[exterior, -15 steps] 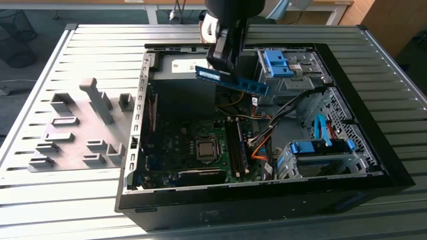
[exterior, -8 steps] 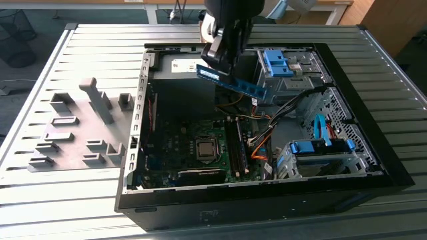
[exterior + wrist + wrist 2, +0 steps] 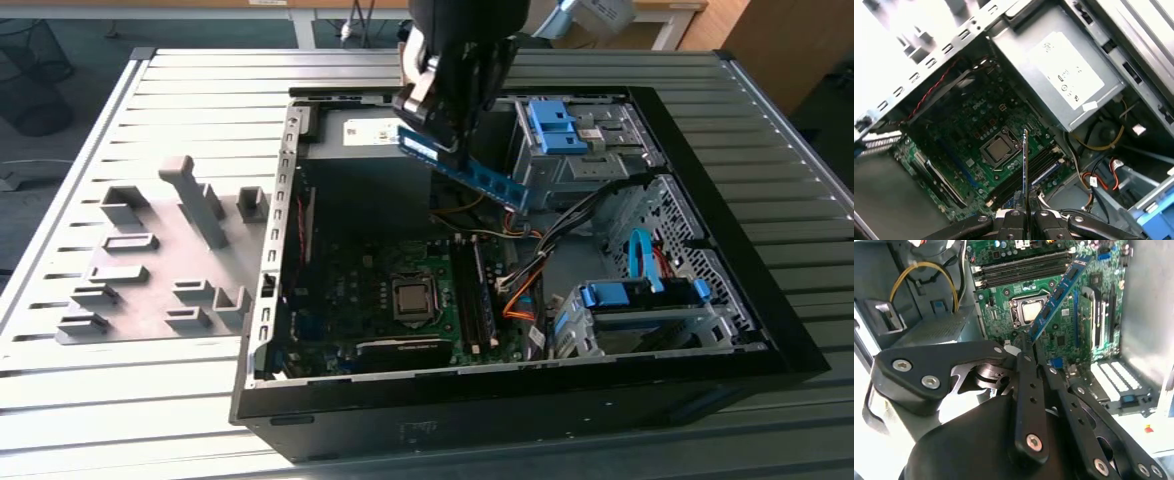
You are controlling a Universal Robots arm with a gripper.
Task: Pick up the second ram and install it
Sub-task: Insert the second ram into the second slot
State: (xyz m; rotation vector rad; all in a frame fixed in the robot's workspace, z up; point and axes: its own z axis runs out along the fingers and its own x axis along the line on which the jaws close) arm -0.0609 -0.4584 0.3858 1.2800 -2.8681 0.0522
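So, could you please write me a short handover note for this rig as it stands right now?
Gripper: shut on the second ram, gripping it near its middle.
Ram: held in the air above the open computer case, over the motherboard, tilted in the exterior view; not in any slot.
Done: ram picked up.
Left: seating it in one of the black memory slots beside the processor socket.

The exterior view looks down obliquely from above onto the open computer case point(image 3: 521, 380) on the surface point(image 3: 134, 400). Both wrist views look down closely past the claw point(image 3: 1030, 342) onto the motherboard point(image 3: 979, 130), their shared area.
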